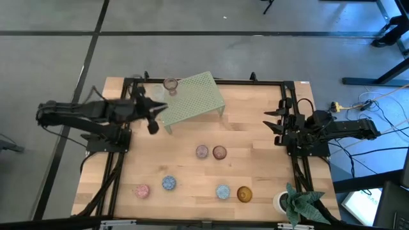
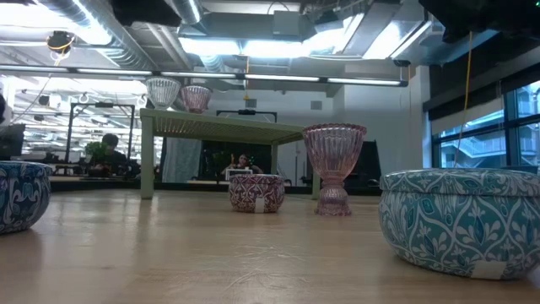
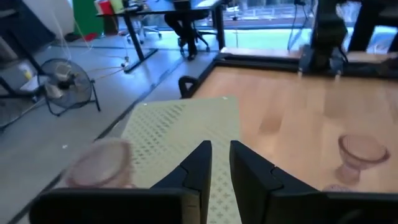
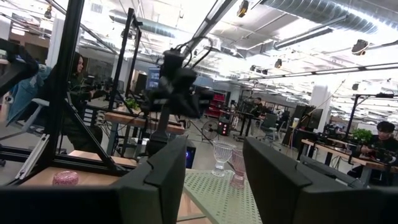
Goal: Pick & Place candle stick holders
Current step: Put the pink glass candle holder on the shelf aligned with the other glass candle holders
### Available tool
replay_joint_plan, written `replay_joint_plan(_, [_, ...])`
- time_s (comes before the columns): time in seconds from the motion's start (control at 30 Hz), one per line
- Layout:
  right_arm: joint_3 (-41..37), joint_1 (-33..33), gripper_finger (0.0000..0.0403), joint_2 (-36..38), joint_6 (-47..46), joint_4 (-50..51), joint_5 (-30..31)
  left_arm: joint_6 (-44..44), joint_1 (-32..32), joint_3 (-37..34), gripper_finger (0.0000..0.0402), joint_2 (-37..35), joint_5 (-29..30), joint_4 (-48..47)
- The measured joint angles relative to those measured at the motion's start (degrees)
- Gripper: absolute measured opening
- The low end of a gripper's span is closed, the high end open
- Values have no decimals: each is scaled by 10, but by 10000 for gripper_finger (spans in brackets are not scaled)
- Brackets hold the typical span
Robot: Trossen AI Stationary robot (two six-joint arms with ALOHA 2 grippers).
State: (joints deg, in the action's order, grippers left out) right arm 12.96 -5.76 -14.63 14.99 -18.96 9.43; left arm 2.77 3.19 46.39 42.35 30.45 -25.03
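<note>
Hidden or unclear: the clear holder (image 1: 155, 87) on the rack is showing only as a faint glint from above, at 9 o'clock of the mauve holder (image 1: 170, 84); in the low view both are standing on the rack top, clear (image 2: 163, 91) beside mauve (image 2: 197, 98). The white pot with plant (image 1: 295, 202) is being cut off at the table's 5 o'clock corner.

Left gripper (image 1: 153, 115): hovering at the rack's 9 o'clock edge, fingers (image 3: 198, 163) standing nearly together with a narrow gap, gripping nothing visible.

Right gripper (image 1: 271, 121): waiting at the table's 3 o'clock edge, fingers (image 4: 169, 163) standing apart, empty.

Green rack (image 1: 193, 99): standing at the table's 12 o'clock, tilted in plan.

On the table: pink (image 1: 202, 151) tin and brown (image 1: 219, 152) candle stick holder sitting just beside each other at centre; along the 6 o'clock edge, pink (image 1: 142, 190), blue (image 1: 169, 183), blue (image 1: 222, 191) and amber (image 1: 244, 193) tins.

Surface: pale wooden table (image 1: 249, 160) inside a dark frame.

Room: grey floor with dark lines; beyond, desks, ceiling pipes and seated people (image 4: 74, 87); a floor fan (image 3: 65, 84) is standing near the table.
</note>
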Motion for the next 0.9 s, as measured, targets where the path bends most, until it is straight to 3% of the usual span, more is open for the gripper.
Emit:
replay_joint_plan(0.23, [0,0,165,0,-13,29,0,-11,103,-95,37,53,31,154])
replay_joint_plan(0.43, [0,0,165,-16,-13,36,0,-35,172,-114,32,119,88,250])
replay_joint_plan(0.57, [0,0,165,-35,-32,35,0,-14,196,-114,31,169,118,276])
replay_joint_plan(0.9, [13,0,165,-104,-82,16,-32,20,209,-114,31,302,119,364])
